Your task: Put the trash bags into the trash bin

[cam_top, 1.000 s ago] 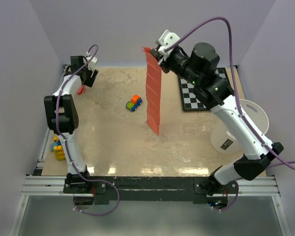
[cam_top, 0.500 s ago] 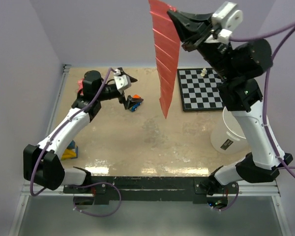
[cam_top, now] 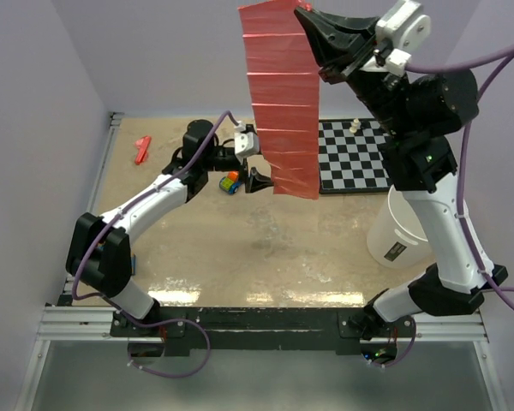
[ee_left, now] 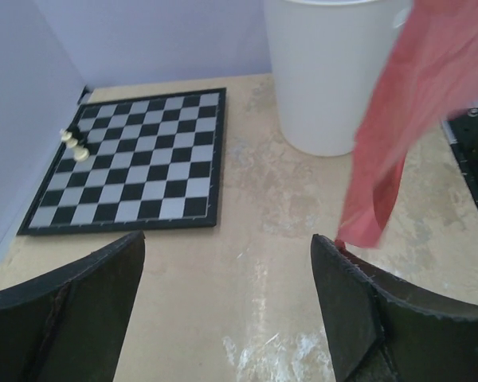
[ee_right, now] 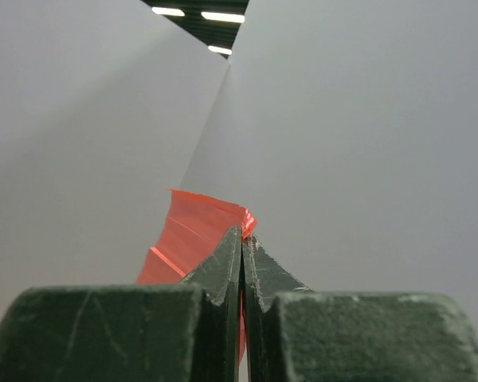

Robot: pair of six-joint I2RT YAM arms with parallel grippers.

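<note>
At the far left of the surface point(cam_top: 197, 248) lies a small red piece point(cam_top: 142, 150), well apart from the work and best ignored. Next comes the left gripper point(ee_left: 227, 239), with its jaws spread as wide as they go and nothing between them. It reaches in well above the level of a little toy car point(cam_top: 230, 181). Just to its right hangs the trash bag point(cam_top: 283, 111), a flat, creased red strip dangling free in the air. In the left wrist view the bag's bottom corner sits just by one finger, though whether it touches I cannot tell. The top of the bag is pinched in the right gripper point(ee_right: 241, 239), which is closed fully on the film and raised high above the far side of the surface. Further right is the checkerboard point(cam_top: 351, 167) with a chess piece point(cam_top: 355, 126) on it. The trash bin point(cam_top: 403, 227) stands upright near the right arm, with no bag in it yet. The step in hand looks to be catching the bag's lower end. To do it well, the left gripper should slide sideways until the hanging corner is fully between the jaws, then close gently. The film is thin and may swing or slip, so the right gripper should hold steady. The approach must also clear the toy car. With both ends held, the bag can then be carried across the checkerboard and lowered into the bin's open mouth.
</note>
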